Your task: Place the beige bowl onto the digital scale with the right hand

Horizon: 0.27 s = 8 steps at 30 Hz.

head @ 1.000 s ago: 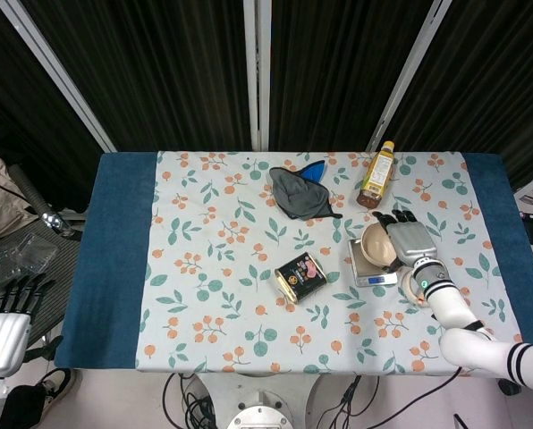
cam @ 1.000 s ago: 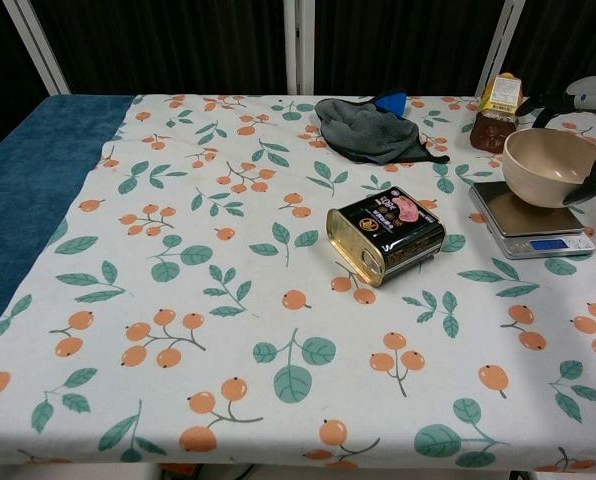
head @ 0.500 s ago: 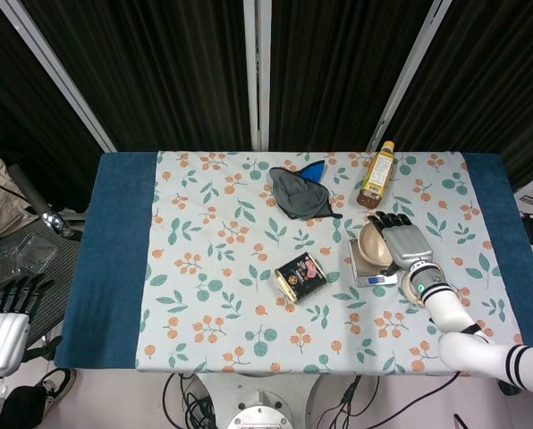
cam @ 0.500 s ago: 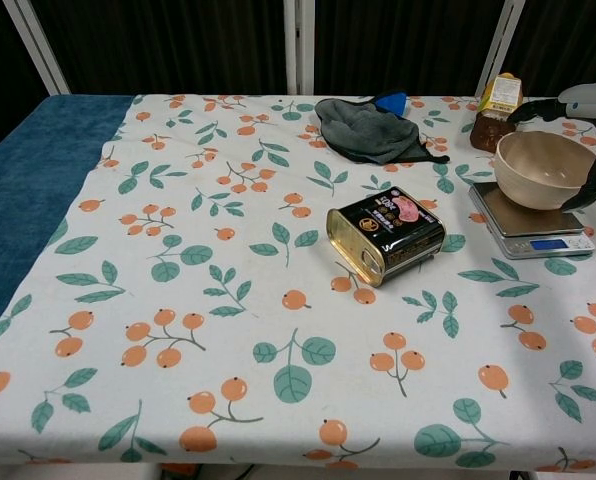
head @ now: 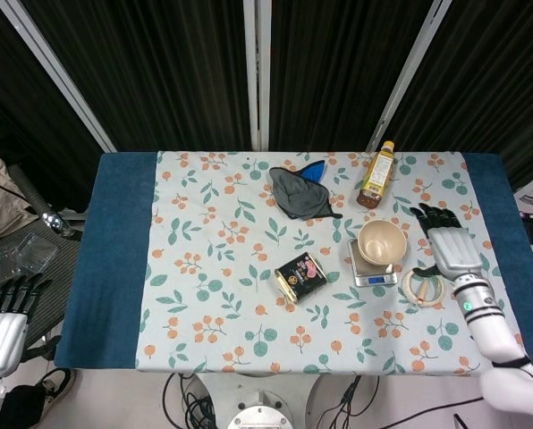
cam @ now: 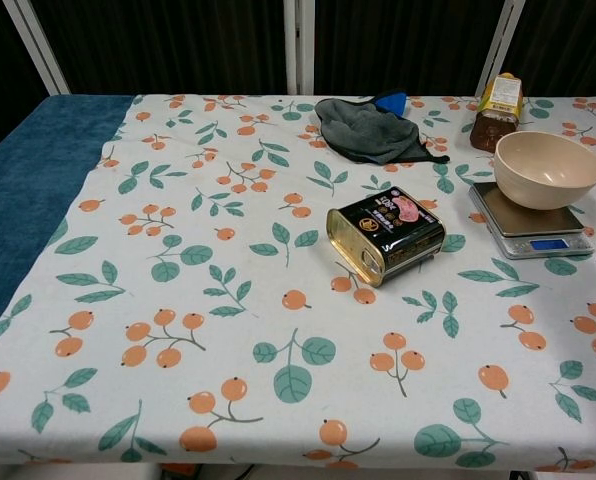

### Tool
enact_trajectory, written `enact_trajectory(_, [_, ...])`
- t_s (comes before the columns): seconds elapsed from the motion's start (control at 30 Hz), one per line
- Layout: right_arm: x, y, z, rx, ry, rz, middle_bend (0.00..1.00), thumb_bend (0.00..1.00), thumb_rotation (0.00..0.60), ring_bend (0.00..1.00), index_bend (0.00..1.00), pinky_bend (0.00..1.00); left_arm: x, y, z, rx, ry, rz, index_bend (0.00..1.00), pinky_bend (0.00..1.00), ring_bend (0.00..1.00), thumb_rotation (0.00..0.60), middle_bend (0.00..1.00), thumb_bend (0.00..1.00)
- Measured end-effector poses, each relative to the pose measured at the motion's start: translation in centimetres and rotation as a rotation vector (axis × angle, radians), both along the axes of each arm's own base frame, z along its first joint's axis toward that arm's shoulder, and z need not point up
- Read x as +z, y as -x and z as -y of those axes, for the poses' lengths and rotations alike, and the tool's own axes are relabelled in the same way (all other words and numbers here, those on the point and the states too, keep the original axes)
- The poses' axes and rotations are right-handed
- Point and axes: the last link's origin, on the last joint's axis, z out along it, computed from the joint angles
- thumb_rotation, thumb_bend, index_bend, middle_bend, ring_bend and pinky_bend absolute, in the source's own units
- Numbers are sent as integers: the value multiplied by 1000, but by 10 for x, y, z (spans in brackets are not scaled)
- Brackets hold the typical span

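Placement step judged done: round beige ceramic-looking bowl [head: 380,240] is seen upright on small silver digital scale [head: 370,273], right hand [head: 450,248] empty w/ fingers spread nearby; only arm retreat is needed next.

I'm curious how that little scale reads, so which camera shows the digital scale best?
The chest view: the digital scale appears close and from the side, its blue display facing the camera, with the beige bowl on it. The head view shows it from above, small, mostly covered by the bowl. No digits are legible in either.
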Motion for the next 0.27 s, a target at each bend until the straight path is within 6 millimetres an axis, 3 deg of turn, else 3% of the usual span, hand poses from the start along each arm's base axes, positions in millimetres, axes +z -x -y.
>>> enact_trajectory(0.17, [26,47,-50,-10,190,-19,0,0,600,0,0,0,2,-2,-1,-3,-21,-10,111,31,0,600,51,123])
enact_trajectory(0.27, [29,83,-89,-56,261,-52,0,0,600,0,0,0,2,-2,-2,-3,-31,-12,111,31,0,600,50,122])
